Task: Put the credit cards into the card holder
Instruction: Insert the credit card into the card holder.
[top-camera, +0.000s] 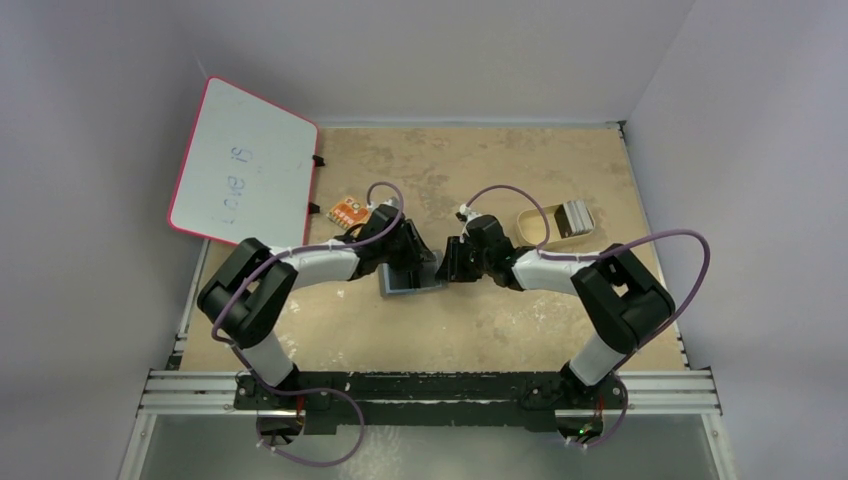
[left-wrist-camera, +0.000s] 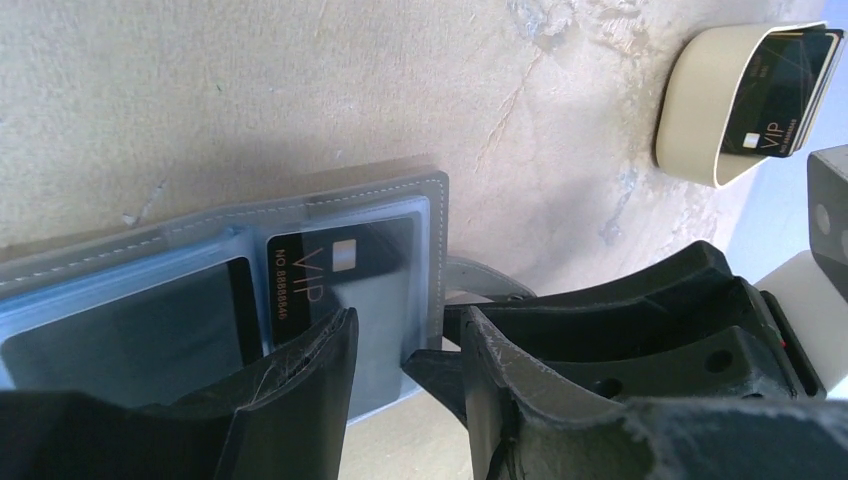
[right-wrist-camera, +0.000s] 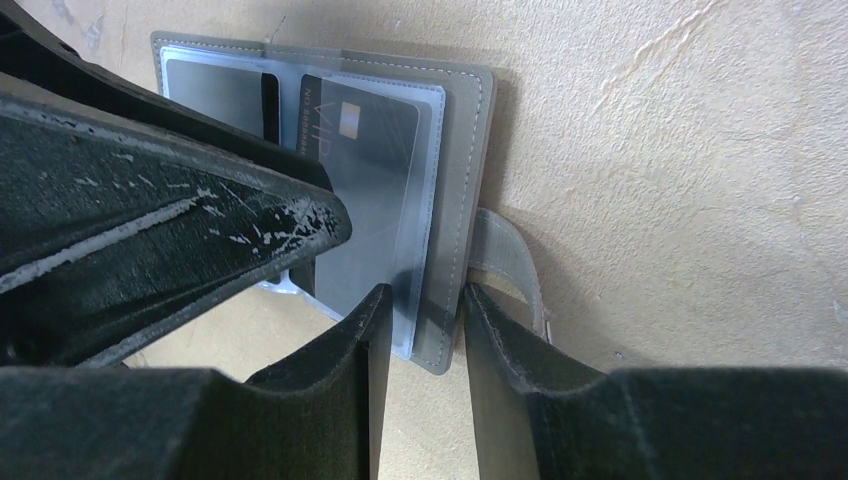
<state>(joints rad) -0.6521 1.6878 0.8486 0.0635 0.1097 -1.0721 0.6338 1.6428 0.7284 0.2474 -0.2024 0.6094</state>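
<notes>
At the far left a whiteboard (top-camera: 245, 165) is leaning at the table's (top-camera: 480, 330) edge, and just right of it a small orange tag (top-camera: 348, 211) is lying flat.

I am reaching my left arm toward the middle of the table. My left pincer (left-wrist-camera: 410, 318) is standing spread, its two fingers apart with a clear gap and nothing clamped between them. One finger is lying over the clear sleeve; from the right wrist view its tip seems to be resting on the plastic.

The card holder (right-wrist-camera: 460, 180) is lying open and flat near the table's middle, between my two pincers. Its clear sleeves are facing up, inside a grey stitched border. A dark VIP card (left-wrist-camera: 340, 270) is sitting inside the right-hand sleeve, and another dark card is showing in the sleeve to its left. A grey strap (right-wrist-camera: 505, 250) is sticking out from the holder's right edge.

I am bringing my right pincer (right-wrist-camera: 427, 292) in from the right. Its fingers are standing a little apart, astride the holder's right border. One is over the sleeve side and the other is at the outer edge, by the strap. I cannot tell whether they are pinching that edge or only standing over it.

Well off to the right, a tan tray (left-wrist-camera: 690, 110) is holding the remaining credit cards (left-wrist-camera: 790, 95), which are leaning on edge inside it.
</notes>
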